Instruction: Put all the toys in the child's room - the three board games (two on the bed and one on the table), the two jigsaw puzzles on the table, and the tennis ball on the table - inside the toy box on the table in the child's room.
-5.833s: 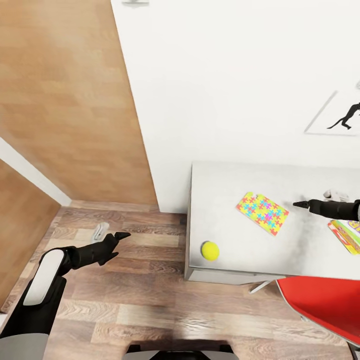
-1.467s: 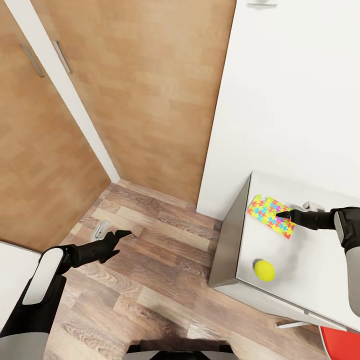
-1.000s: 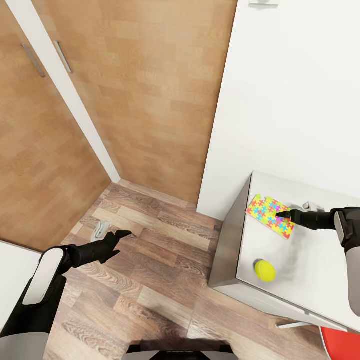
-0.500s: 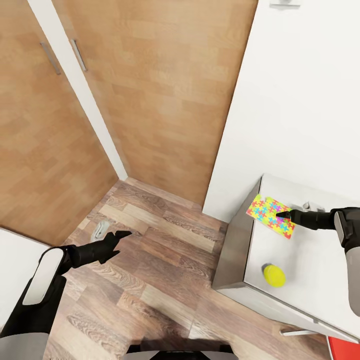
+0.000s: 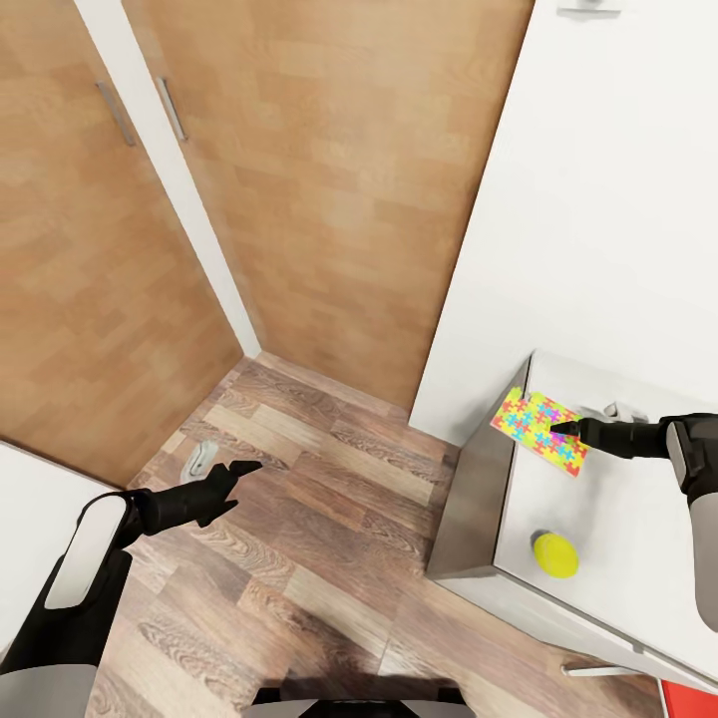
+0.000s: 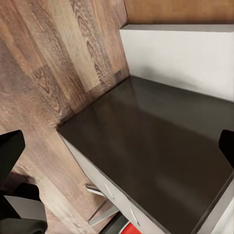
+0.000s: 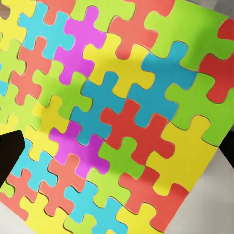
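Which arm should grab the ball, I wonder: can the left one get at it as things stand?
Probably not. The left tool hangs over the floor, well off from the table, while the ball lies near the table's front corner, closer to the right tool.

The head camera looks steeply down over the table (image 5: 618, 558) end and the wood floor (image 5: 299, 519). The left wrist camera faces the table's dark side from near. The right wrist camera sits close above the jigsaw puzzle (image 7: 117, 117), shared with the head view.
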Controlling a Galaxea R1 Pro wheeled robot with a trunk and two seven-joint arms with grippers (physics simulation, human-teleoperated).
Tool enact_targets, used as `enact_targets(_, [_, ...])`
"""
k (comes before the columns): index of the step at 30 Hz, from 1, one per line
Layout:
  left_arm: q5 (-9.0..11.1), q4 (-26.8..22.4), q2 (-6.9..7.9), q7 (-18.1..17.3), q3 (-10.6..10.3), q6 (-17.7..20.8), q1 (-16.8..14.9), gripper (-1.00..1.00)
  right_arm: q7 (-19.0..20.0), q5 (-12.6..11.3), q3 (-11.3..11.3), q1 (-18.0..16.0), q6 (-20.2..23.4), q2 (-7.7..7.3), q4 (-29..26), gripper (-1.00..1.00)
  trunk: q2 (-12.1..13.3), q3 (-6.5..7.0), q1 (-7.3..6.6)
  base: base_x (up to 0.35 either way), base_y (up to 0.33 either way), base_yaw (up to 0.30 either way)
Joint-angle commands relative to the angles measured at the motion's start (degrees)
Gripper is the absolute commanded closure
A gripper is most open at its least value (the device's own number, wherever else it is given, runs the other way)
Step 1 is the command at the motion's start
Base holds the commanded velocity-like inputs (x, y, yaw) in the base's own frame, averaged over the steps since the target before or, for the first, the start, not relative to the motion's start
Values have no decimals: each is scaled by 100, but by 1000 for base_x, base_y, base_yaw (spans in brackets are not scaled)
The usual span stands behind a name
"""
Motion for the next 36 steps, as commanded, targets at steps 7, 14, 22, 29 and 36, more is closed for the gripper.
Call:
enact_targets(7, [59, -3, -1, 62, 4, 16, 0, -100, 54, 3, -24, -1, 48, 7, 119, -100, -7, -9, 5, 0, 0, 8])
enact_targets(14, [53, -3, -1, 64, 0, 16, 3, -100, 54, 3, -25, -1, 47, 7, 119, -100, -7, -9, 5, 0, 0, 2])
enact_targets(22, [46, 16, -1, 64, 0, 16, 9, -100, 44, 3, -28, -6, 41, -71, 117, -100, -7, -9, 5, 0, 0, 0])
enact_targets(29, [7, 199, -17, -35, -106, 4, 8, -100, 22, -4, -89, -6, -91, -491, -19, -100, -7, -9, 5, 0, 0, 0])
enact_targets(36, [-125, 914, -80, -1110, -699, -234, -110, -100, 120, -59, -499, 135, -194, -747, -960, -100, -7, -9, 5, 0, 0, 0])
